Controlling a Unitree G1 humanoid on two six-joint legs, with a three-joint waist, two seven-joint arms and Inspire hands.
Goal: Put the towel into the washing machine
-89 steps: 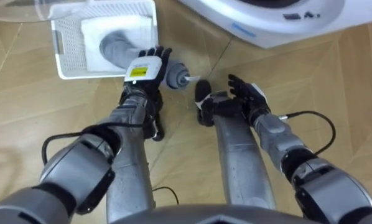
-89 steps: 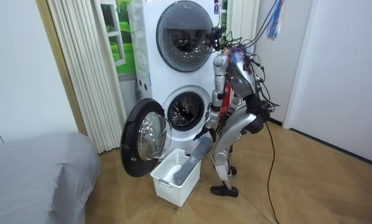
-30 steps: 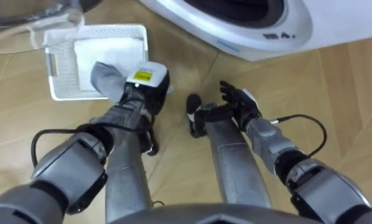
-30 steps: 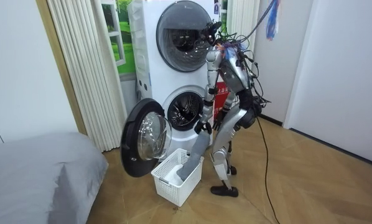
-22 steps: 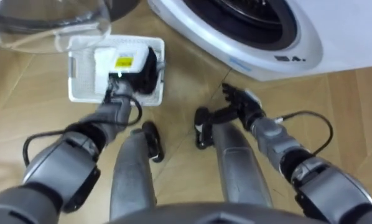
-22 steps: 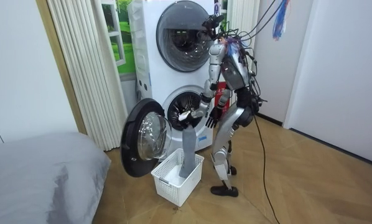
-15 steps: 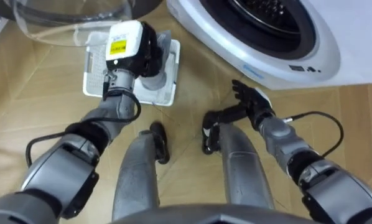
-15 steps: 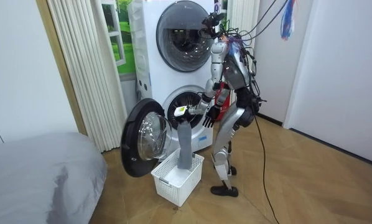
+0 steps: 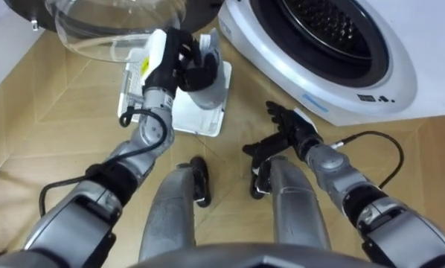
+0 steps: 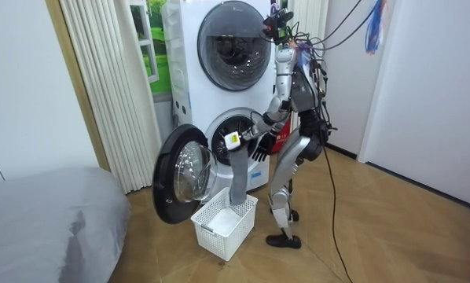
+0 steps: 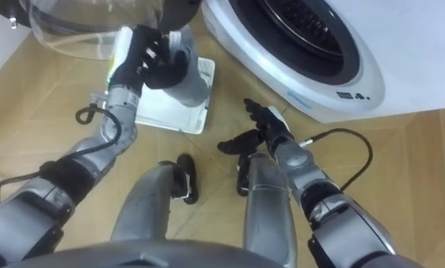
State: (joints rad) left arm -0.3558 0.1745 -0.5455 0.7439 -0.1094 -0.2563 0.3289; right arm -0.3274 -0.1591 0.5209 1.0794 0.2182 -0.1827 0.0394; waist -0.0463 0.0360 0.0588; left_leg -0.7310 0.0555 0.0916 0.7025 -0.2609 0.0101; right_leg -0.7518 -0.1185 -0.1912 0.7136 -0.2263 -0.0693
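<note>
My left hand (image 9: 179,61) is shut on the top of a grey towel (image 9: 208,89), held up above the white laundry basket (image 9: 213,126). In the room view the towel (image 10: 236,179) hangs long from that hand (image 10: 238,141), with its lower end still in the basket (image 10: 219,229). The hand is level with the lower washing machine's round opening (image 10: 234,138). That opening's white rim (image 9: 312,78) lies to the right of the hand. My right hand (image 9: 288,125) is open with its fingers spread, low in front of the machine and holding nothing.
The machine's glass door (image 9: 114,26) stands swung open to the left, right beside my left hand (image 11: 149,56). A second machine (image 10: 233,35) is stacked on top. I stand on wood floor close before them, with a grey bed (image 10: 46,220) at the room view's left.
I have straightened up. My left hand has risen from just above the basket to the height of the lower opening, drawing the towel up. My right hand has risen less.
</note>
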